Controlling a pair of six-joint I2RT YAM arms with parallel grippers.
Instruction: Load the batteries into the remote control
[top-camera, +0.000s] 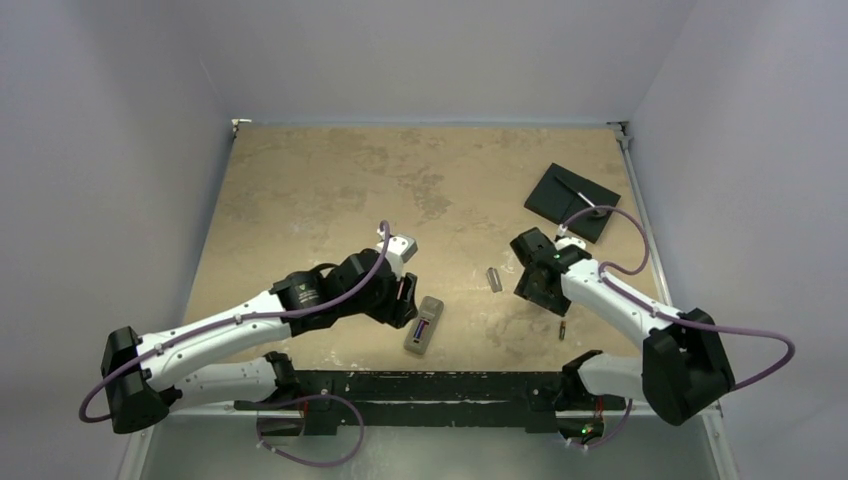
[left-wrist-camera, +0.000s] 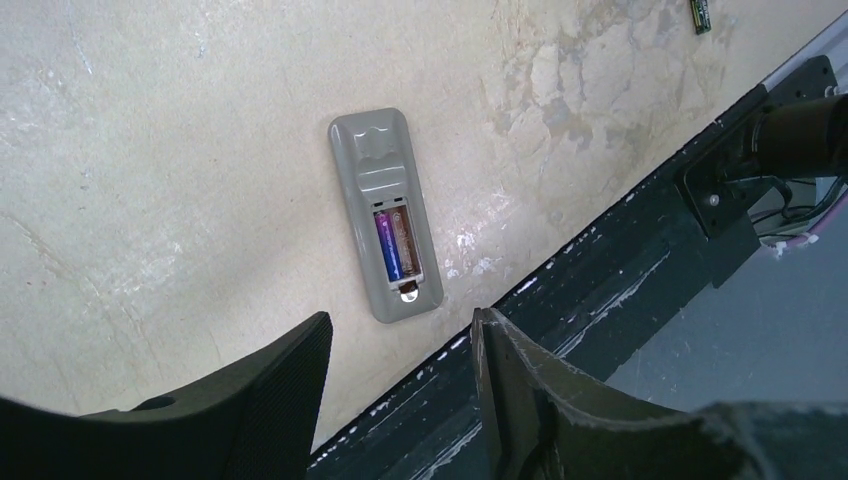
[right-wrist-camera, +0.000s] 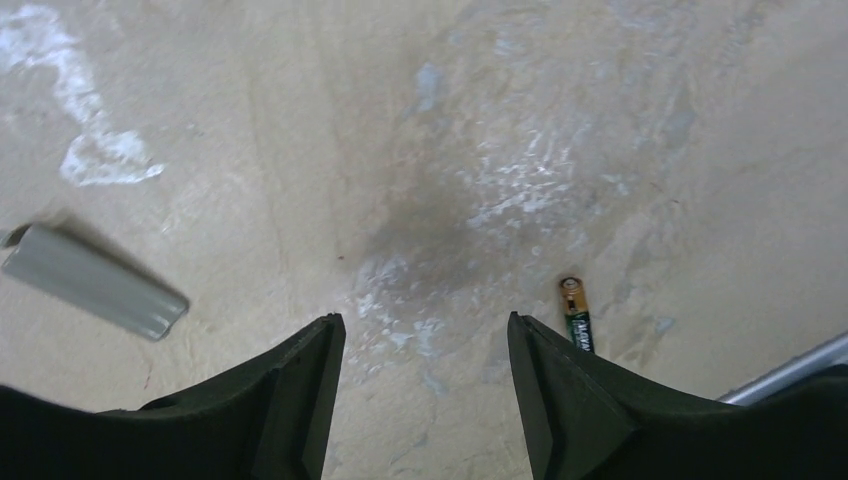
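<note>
The remote control (top-camera: 424, 325) lies grey back up near the table's front edge, its battery bay open. In the left wrist view the remote control (left-wrist-camera: 385, 215) holds one bluish-purple battery (left-wrist-camera: 388, 243) in the bay; the slot beside it looks brownish. A second battery (right-wrist-camera: 577, 312), dark green with a copper end, lies loose on the table; it also shows in the top view (top-camera: 562, 330). My left gripper (left-wrist-camera: 400, 330) is open and empty well above the table, left of the remote in the top view (top-camera: 407, 298). My right gripper (right-wrist-camera: 425, 335) is open and empty, left of the loose battery.
The narrow grey cover strip (right-wrist-camera: 95, 282) lies on the table between the arms, seen in the top view (top-camera: 493, 278). A black square plate (top-camera: 572, 200) sits at the back right. The black front rail (left-wrist-camera: 620, 270) runs close beside the remote.
</note>
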